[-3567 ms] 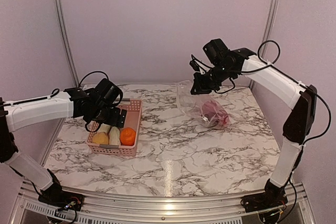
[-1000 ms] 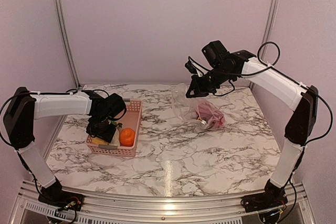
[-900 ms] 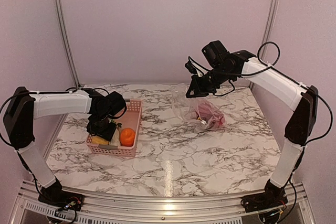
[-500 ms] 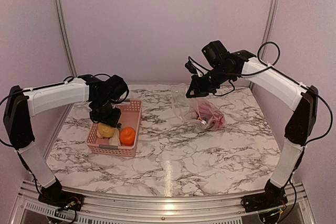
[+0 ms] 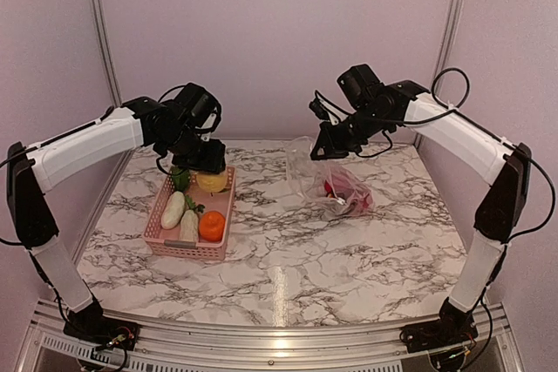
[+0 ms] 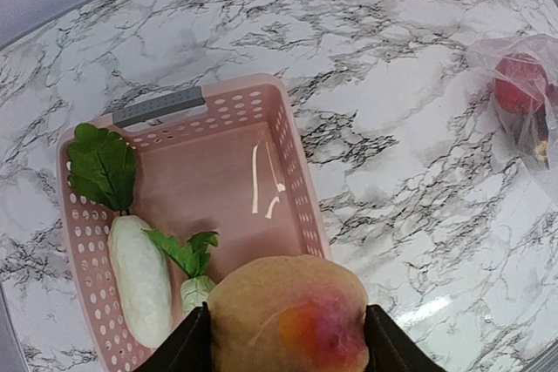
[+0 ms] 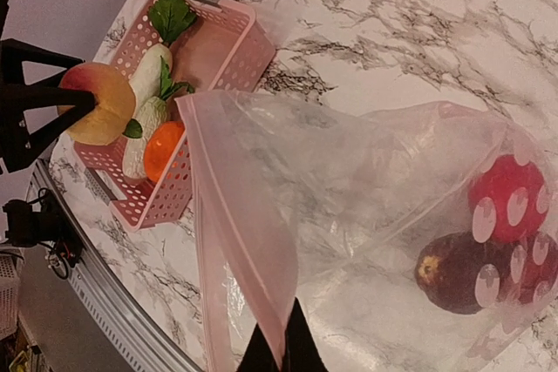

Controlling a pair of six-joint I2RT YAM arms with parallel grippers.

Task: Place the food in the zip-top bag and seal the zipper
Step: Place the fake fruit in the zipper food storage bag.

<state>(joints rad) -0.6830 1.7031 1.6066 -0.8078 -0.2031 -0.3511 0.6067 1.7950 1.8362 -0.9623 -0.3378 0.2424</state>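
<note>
Pale lilac walls close in a marbled worktop [image 5: 288, 259]. From above, a pink basket [image 5: 187, 248] sits by the left edge with two radishes [image 5: 173, 210] and an orange [image 5: 212, 226] in it. The left fingers [image 5: 199, 163] hold a yellow fruit [image 5: 212, 182] over the basket's far end. Toward the far right corner, the right fingers [image 5: 325, 149] pinch the upper edge of the clear bag [image 5: 324, 179], whose bottom rests on the worktop.

From the left wrist, the fruit is clamped between both fingers, well above the basket. The bag lies well apart from it, toward the right edge.

From the right wrist, the fingers are closed narrowly on the bag's rim, and the zipper [image 7: 228, 206] strip runs up from them. The mouth seems to face the basket side; how wide it gapes I cannot tell. A red piece [image 7: 504, 191] and a brown piece [image 7: 453, 272] lie at the bottom.

The step in hand looks like carrying the fruit to the bag. Next it must cross to the mouth and pass the zipper, and the fingers should spread only once it is inside. The limp rim could fold shut.
</note>
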